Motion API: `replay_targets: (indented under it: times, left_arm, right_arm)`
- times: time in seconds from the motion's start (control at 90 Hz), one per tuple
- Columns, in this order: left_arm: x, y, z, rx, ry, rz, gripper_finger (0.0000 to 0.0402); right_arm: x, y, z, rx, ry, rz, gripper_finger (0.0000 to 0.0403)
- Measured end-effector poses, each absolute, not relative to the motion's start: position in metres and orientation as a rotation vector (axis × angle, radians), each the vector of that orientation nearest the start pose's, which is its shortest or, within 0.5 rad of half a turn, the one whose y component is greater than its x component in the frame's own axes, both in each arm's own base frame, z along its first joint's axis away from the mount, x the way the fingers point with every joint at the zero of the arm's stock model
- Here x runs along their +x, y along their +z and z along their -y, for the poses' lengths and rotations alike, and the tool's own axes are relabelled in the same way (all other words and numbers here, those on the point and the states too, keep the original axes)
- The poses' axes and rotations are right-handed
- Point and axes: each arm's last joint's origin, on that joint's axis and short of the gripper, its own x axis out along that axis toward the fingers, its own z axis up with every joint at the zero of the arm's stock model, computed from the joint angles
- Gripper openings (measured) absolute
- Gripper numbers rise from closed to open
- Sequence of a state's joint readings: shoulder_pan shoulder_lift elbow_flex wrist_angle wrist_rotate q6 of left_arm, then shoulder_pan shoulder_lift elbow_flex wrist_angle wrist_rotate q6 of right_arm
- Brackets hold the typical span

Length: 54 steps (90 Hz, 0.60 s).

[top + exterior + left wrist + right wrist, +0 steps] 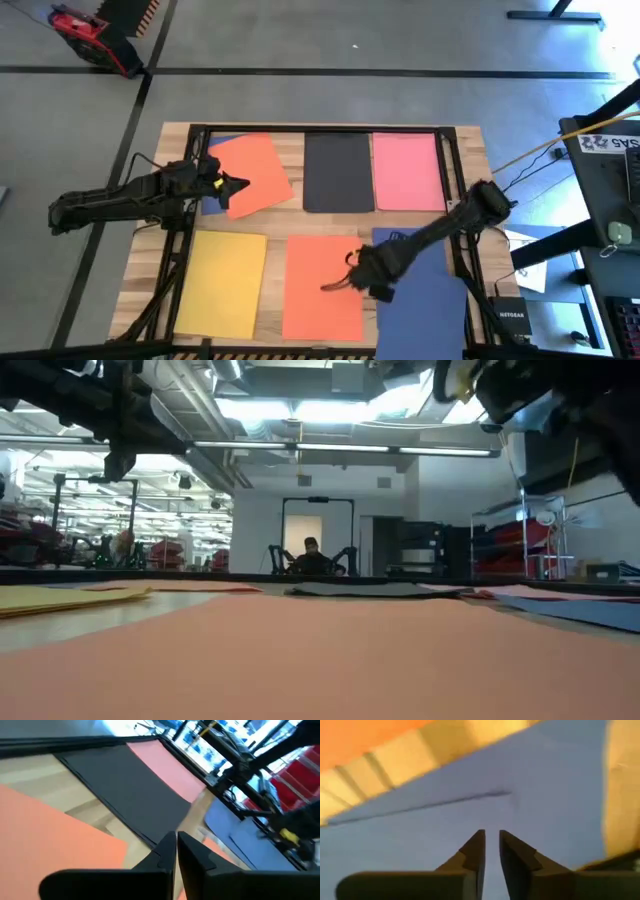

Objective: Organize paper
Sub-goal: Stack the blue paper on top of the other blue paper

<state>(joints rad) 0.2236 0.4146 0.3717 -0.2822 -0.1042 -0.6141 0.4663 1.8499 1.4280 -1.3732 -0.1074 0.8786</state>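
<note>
Coloured paper sheets lie flat on the wooden table. Along the far side are a tilted orange sheet (252,172) overlapping a blue one (214,147), a black sheet (338,171) and a pink sheet (407,171). Along the near side are a yellow sheet (221,283), an orange sheet (318,300) and a blue sheet (425,300). My left gripper (240,184) (176,842) is shut and hovers over the tilted orange sheet (45,835). My right gripper (345,282) (491,840) is raised where the near orange and blue sheets meet. Its fingers are slightly apart, with the blue sheet (530,785) beyond them.
A black frame (300,128) runs along the table's far side and both flanks. To the right of the table stands a cart (610,170) with cables. In the low view, workshop racks and a person (311,550) show far behind the table.
</note>
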Motion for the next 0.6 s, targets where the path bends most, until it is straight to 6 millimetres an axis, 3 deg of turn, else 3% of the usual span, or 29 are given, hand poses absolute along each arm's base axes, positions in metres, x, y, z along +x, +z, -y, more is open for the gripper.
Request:
replay_targets:
  times: [0.156, 0.267, 0.456, 0.6]
  left_arm:
    - [0.114, 0.228, -0.029, -0.626, 0.415, -0.216, 0.0000]
    - [0.114, 0.228, -0.029, -0.634, 0.416, -0.215, 0.0000]
    - [0.114, 0.228, -0.029, -0.640, 0.416, -0.213, 0.0000]
    - [0.114, 0.228, -0.029, -0.655, 0.419, -0.211, 0.0000]
  right_arm:
    - [0.268, 0.219, -0.115, 0.341, -0.389, -1.797, 0.0046]
    - [0.250, 0.221, -0.107, 0.412, -0.339, -1.665, 0.0018]
    - [0.206, 0.221, -0.089, 0.597, -0.261, -1.346, 0.0010]
    - [0.169, 0.207, -0.076, 0.779, -0.252, -1.339, 0.0014]
